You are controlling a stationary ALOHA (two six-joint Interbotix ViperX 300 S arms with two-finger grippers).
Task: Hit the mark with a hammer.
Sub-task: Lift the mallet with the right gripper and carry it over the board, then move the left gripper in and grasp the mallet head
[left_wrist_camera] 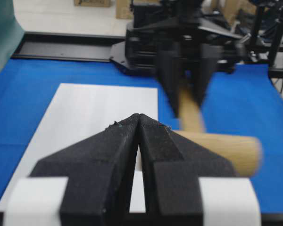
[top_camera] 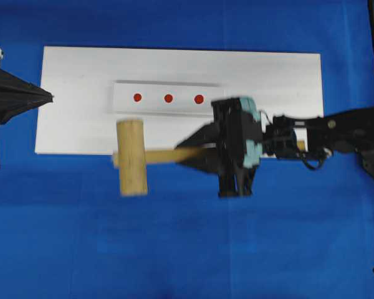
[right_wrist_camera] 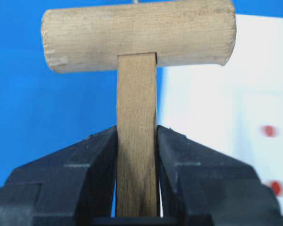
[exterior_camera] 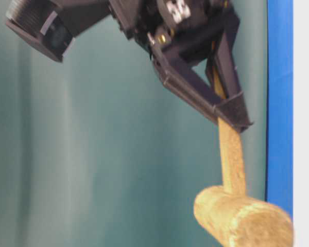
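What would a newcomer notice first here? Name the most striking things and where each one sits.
First the hammer, its thick wooden head hanging over the near edge of the white board, with the right hand clamped on its flat handle. Next, three red dots in a row on a raised white strip mid-board. The left hand waits shut at the board's left end.

overhead cam looks straight down, side cam low/close, wrist cams face along grippers; all share hammer (top_camera: 132,157).

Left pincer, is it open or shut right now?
Shut. In the left wrist view, the left pincer has its two black fingers pressed together at the tips, with nothing between them.
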